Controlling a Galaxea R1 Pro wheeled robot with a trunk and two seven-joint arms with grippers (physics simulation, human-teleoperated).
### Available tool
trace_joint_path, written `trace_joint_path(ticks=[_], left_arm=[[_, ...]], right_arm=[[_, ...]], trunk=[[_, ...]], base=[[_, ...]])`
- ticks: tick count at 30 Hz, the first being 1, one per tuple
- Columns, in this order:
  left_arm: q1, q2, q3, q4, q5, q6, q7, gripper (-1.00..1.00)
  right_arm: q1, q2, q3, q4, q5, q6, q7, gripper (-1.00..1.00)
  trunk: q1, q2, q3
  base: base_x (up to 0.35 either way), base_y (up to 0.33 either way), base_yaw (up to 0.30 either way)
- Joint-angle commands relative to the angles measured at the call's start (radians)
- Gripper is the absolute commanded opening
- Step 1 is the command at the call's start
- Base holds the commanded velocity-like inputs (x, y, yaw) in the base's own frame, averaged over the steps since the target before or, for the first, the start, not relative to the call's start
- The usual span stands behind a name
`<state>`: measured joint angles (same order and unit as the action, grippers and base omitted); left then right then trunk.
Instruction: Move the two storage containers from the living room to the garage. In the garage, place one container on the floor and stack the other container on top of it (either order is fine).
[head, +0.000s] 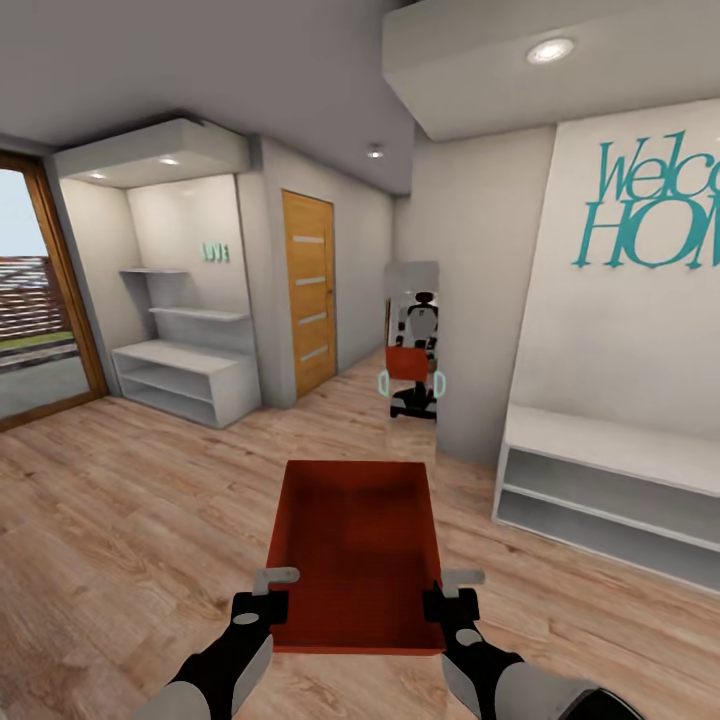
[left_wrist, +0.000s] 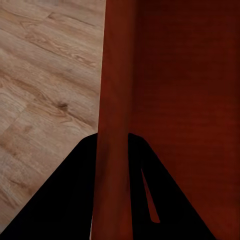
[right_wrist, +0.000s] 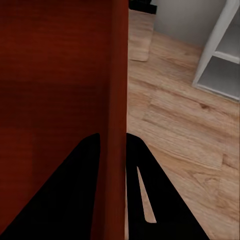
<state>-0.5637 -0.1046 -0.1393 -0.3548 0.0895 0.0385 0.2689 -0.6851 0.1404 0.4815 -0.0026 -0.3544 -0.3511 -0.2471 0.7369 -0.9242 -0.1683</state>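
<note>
Hallway planks stretch ahead of you, light wood floor (head: 150, 500) running to a wooden door (head: 308, 292) in the far wall, with a glazed exit (head: 40, 300) off to your left and white open shelving (head: 185, 340) set in the alcove beside it. You are carrying one orange-red storage container (head: 355, 540) in front of the trunk, held level above the planks, open side up, nothing visible inside it. Your left gripper (head: 262, 592) is pinching the container's left wall near the corner closest to you; in the left wrist view that thin wall (left_wrist: 116, 125) runs straight between the two dark fingers (left_wrist: 70, 200), one inside the bin and one outside. Your right gripper (head: 452, 592) pinches the opposite wall the same way, and the right wrist view shows the wall (right_wrist: 116, 100) clamped between its fingers (right_wrist: 75, 200), with planks and the foot of a white unit beyond. To your right a low white bench shelf (head: 600, 480) stands against the wall under teal lettering (head: 655, 205). Straight ahead a tall mirror (head: 412, 345) leans against the wall corner, and in it you can see the robot's reflection holding the red bin. Small teal letters (head: 215, 252) hang on the alcove wall above the shelving, too small to read for certain.
</note>
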Motion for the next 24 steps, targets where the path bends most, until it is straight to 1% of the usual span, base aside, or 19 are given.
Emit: trace_joint_path(ticks=[1, 10, 14, 24], left_arm=[[-0.001, 0.000, 0.012, -0.004, 0.019, 0.004, 0.009, -1.00], [-0.001, 0.000, 0.012, -0.004, 0.019, 0.005, 0.008, -1.00], [-0.001, 0.001, 0.012, -0.004, 0.019, 0.005, 0.009, -1.00], [-0.001, 0.000, 0.012, -0.004, 0.019, 0.005, 0.009, -1.00]], right_arm=[[-0.001, 0.001, -0.044, -0.002, 0.017, 0.004, 0.012, -1.00], [-0.001, 0.001, -0.044, -0.002, 0.017, 0.004, 0.012, -1.00], [-0.001, 0.001, -0.045, -0.002, 0.017, 0.004, 0.012, -1.00], [-0.001, 0.001, -0.045, -0.002, 0.017, 0.004, 0.012, -1.00]], trunk=[[0.001, -0.001, -0.001], [0.001, -0.001, -0.001], [0.001, -0.001, -0.001], [0.001, -0.001, -0.001]], base=[[0.322, 0.000, 0.000], [0.322, 0.000, 0.021], [0.322, 0.000, 0.232], [0.322, 0.000, 0.293]])
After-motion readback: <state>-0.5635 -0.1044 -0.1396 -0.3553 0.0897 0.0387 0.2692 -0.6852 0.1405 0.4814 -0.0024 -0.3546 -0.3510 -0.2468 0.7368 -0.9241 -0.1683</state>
